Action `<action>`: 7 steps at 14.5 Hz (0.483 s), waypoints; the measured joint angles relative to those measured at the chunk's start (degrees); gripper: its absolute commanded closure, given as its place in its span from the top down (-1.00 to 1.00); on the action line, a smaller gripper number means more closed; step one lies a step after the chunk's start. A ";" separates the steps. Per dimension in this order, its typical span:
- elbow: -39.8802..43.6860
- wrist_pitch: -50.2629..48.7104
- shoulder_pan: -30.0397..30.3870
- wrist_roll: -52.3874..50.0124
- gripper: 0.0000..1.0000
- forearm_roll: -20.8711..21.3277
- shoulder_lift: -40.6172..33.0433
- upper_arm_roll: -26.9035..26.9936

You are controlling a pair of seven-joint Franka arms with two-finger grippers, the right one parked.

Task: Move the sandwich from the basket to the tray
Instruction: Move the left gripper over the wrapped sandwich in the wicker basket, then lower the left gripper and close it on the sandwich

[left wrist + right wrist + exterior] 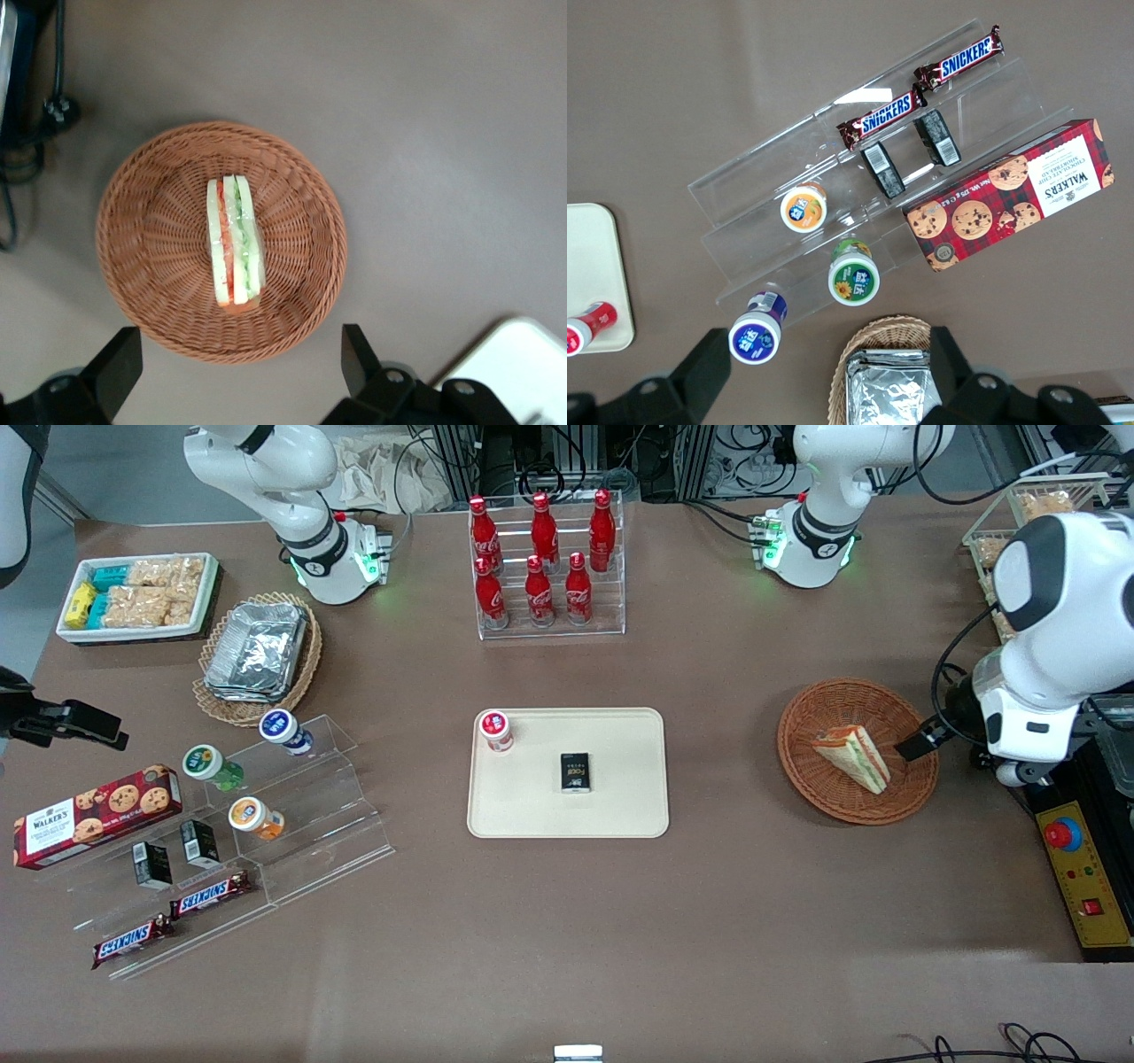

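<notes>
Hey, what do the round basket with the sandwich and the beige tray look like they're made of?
The basket looks like woven wicker, reddish-brown, with ribbed strands showing. The tray seems to be smooth matte plastic, cream, with rounded corners and a low rim. The sandwich shows pale bread with layered filling. The open gripper hovers above the basket.

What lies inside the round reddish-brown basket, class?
Only the sandwich lies in the basket, filling edge up. The weave beneath it is covered. The open end effector hovers above the basket's rim.
</notes>
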 measured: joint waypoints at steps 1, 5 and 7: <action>-3.51 3.90 0.00 -2.48 0.99 0.00 -0.49 0.10; -13.72 14.80 0.07 -6.96 1.00 -0.01 -0.36 1.90; -16.32 18.72 0.06 -9.40 1.00 -0.05 0.21 2.09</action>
